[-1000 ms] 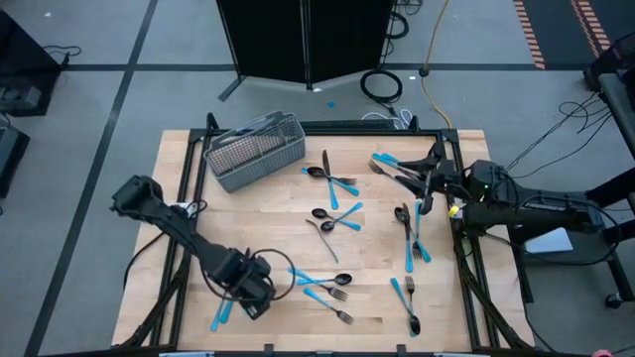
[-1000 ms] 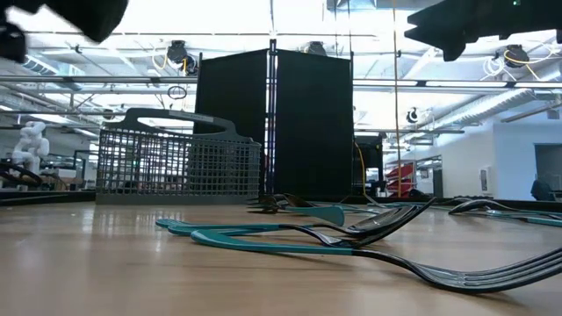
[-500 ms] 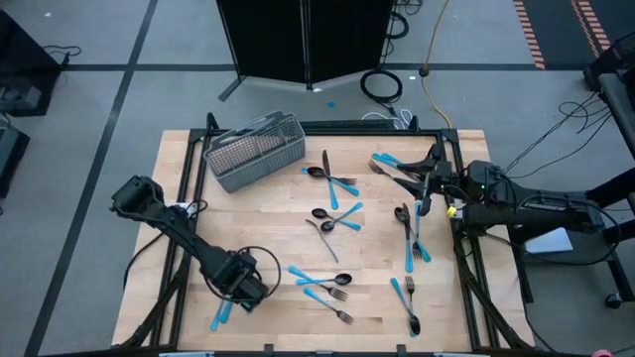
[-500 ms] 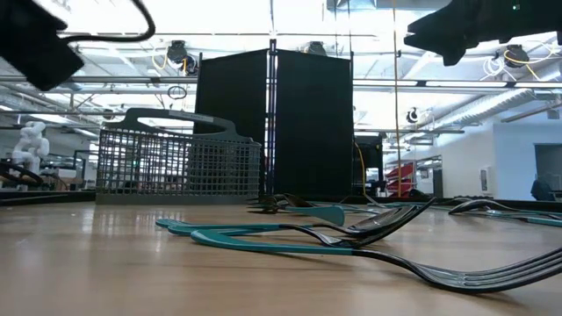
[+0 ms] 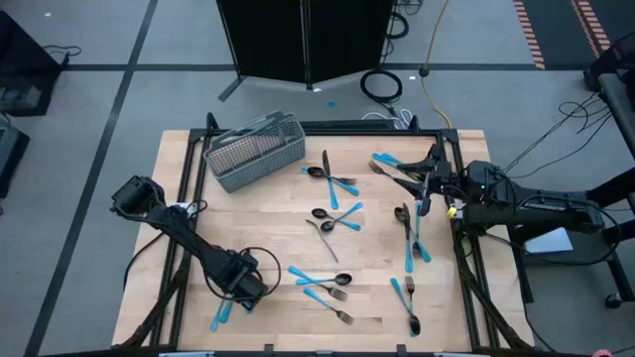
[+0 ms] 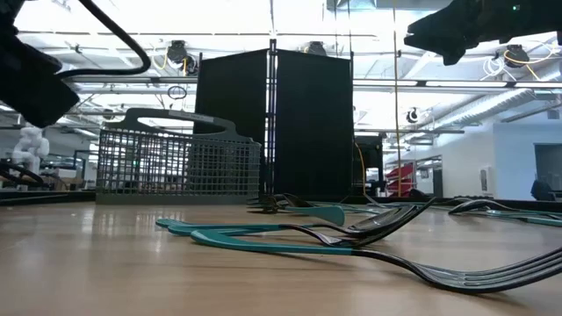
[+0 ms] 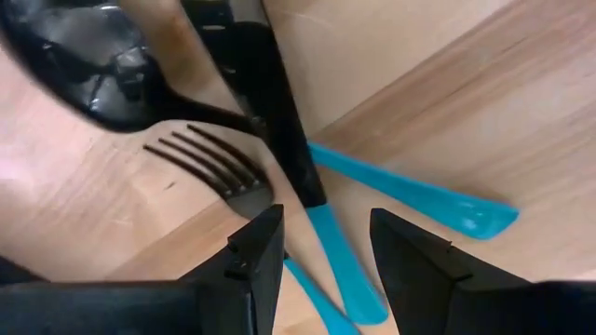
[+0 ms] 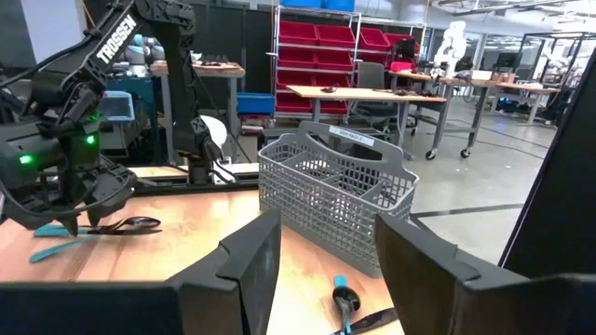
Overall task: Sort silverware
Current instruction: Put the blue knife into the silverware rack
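Two dark pincers are ours. At the near left of the pale wooden bench (image 5: 258, 213), our left pincer (image 7: 321, 251) hangs spread just above a dark-tined fork with a slim light-blue handle (image 7: 244, 191), lying against more such pieces. Across mid-bench we see the rest of the blue-handled silverware (image 5: 335, 220) scattered. Our right pincer (image 5: 429, 186) waits released at the right edge. Farthest stands the grey wire-mesh basket (image 5: 254, 151), at the left back
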You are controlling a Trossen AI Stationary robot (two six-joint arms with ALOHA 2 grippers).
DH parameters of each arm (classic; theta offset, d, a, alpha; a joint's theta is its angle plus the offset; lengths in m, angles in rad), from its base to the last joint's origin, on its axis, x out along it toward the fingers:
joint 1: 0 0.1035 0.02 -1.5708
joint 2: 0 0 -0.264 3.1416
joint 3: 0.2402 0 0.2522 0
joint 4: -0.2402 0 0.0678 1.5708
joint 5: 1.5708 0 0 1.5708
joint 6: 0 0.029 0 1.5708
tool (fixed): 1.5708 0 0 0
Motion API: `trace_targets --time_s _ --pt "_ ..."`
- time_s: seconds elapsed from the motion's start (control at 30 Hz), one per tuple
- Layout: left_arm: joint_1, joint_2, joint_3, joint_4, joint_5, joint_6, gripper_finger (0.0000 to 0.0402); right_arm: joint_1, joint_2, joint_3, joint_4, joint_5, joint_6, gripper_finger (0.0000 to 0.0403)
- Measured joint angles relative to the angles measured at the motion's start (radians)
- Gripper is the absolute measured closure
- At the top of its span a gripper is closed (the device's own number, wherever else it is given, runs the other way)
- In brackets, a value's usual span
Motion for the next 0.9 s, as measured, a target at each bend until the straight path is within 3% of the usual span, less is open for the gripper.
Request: trace_targets --time_s 0.17,0.6,0.9 --pt "0.006 0.000 -0.048 0.069 0.006 0.000 0.0244 0.000 0.000 0.000 0.000 0.000 0.000 0.0234" --pt "0.012 0.000 -0.063 0.068 0.014 0.021 0.0248 0.000 0.000 0.000 0.000 0.000 0.000 0.0234" --pt "0.012 0.000 -0.063 0.068 0.019 0.036 0.0336 0.000 0.000 0.000 0.000 0.000 0.000 0.0234"
